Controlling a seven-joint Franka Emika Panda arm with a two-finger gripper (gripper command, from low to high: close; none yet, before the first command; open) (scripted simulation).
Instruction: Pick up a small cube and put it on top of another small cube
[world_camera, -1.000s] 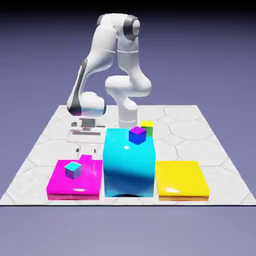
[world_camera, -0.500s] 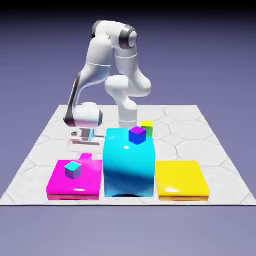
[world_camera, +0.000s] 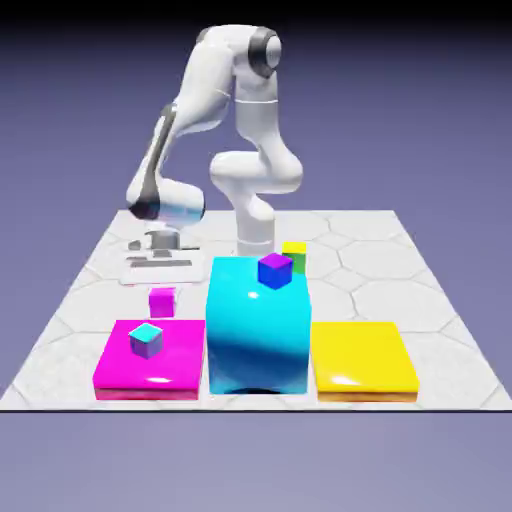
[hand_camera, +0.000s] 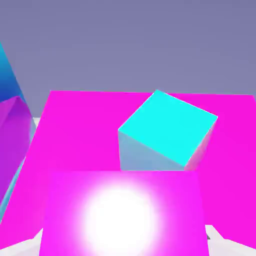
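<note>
The small cube (world_camera: 161, 301), all magenta, hangs just above the table behind the magenta slab (world_camera: 115, 365), with my gripper (world_camera: 161, 291) shut on it from above. In the hand view it fills the bottom middle as a bright magenta face (hand_camera: 122, 215), with grey fingertips (hand_camera: 220, 240) showing at the bottom corners. The other small cube (world_camera: 275, 270), purple-topped with dark blue sides, rests on top of the big cyan block (world_camera: 258, 335), to the exterior view's right of my gripper and higher than the held cube.
A cyan-topped small cube (world_camera: 146, 340) (hand_camera: 167, 130) sits on the magenta slab (hand_camera: 75, 130), right below and in front of the held cube. A yellow slab (world_camera: 362, 358) lies right of the cyan block. A yellow-green small cube (world_camera: 295, 252) stands behind the block.
The fingers went from wide open to shut on the magenta cube. The hand then rose, lifting the cube off the table behind the slab.
</note>
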